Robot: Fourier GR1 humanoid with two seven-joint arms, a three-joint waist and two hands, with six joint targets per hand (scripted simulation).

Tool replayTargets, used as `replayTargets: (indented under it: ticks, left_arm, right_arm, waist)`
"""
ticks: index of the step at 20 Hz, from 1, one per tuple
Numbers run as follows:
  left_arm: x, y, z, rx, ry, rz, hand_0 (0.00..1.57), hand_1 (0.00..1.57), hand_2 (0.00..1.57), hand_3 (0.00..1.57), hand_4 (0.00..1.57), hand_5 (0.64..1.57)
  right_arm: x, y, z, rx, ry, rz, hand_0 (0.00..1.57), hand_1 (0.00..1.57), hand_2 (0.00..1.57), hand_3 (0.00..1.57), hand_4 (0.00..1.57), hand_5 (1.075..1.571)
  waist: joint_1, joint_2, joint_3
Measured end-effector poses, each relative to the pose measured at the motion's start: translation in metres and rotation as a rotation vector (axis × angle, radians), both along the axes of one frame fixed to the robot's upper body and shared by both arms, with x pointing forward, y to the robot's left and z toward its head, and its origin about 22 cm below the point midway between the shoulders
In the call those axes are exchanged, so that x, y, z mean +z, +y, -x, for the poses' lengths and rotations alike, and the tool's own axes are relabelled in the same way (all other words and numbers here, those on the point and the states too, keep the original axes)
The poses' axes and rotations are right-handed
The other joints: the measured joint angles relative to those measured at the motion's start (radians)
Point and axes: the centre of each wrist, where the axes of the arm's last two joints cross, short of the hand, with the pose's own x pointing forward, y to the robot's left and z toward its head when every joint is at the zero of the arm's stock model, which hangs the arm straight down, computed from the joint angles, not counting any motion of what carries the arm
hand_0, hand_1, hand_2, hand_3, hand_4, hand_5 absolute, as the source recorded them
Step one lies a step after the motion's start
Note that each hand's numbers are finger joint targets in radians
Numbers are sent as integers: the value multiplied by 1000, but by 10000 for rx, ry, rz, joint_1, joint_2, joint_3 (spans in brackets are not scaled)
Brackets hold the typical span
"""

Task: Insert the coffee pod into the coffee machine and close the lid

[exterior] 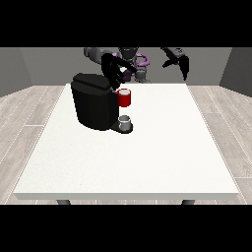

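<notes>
1. While the hand at the view's left (114, 69) hovers above the coffee machine (93, 106), fingers spread, the coffee pod (128, 74) seems near its fingertips; a pinch is unclear.
2. Judgement: align the pod squarely over the red holder (124, 98) before lowering.
3. Hand at the view's right (178, 63) hangs relaxed, well apart; desk (162, 147) offers open room toward the camera.

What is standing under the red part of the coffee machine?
Under the red pod holder a small grey cup stands on the coffee machine base. The cup's inside cannot be seen, and whether a pod is already in the holder is hidden.
</notes>
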Motion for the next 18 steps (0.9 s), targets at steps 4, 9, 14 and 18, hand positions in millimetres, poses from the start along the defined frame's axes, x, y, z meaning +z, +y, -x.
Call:
replayTargets:
  ticks: [4,9,14,18]
  left_arm:
    - [6,-7,-5,-393,-178,26,0,0,0,0,365,1571]
    - [17,-17,-12,-894,-554,61,0,0,0,0,362,1571]
    - [28,-30,-18,-1461,-875,50,0,0,0,0,203,1571]
    - [40,-38,-22,-1922,-1185,-73,0,0,0,0,297,1571]
  right_arm:
    - [18,-10,5,-562,192,190,0,0,0,0,0,1571]
    - [51,-25,14,-1275,-28,397,0,0,0,0,0,1571]
    - [77,-41,25,-1745,-267,995,0,0,0,0,0,1571]
    - [100,-18,27,-644,-1925,570,0,0,0,0,0,1571]
  waist:
    - [400,205,70]
    - [970,679,125]
    - [1605,1146,184]
    - [2381,1587,-20]
